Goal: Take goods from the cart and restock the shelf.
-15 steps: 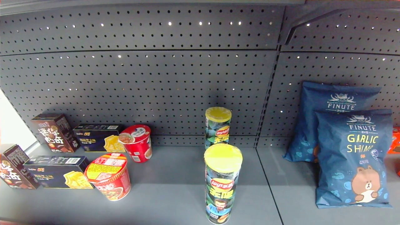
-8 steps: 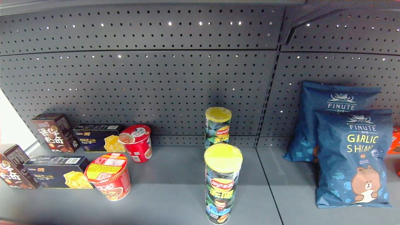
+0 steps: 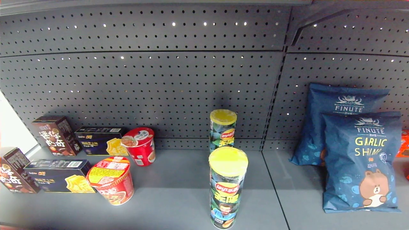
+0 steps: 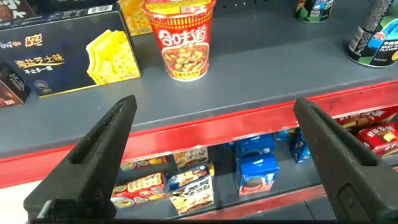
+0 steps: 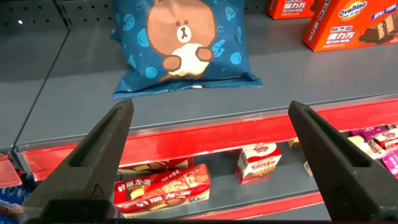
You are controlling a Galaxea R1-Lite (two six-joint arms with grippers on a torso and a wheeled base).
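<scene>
Both claws hung spread wide and empty: the left gripper (image 4: 214,149) and the right gripper (image 5: 211,149) each hovered before the red front edge (image 4: 249,121) of the shelf (image 3: 179,198). On it the front chip can (image 3: 228,188) stood upright, a second can (image 3: 223,129) just behind it. Left of that front can sat a noodle cup (image 3: 111,180), a smaller red cup (image 3: 139,146) and dark boxes (image 3: 59,175) — well to its right, two blue snack bags (image 3: 361,163).
</scene>
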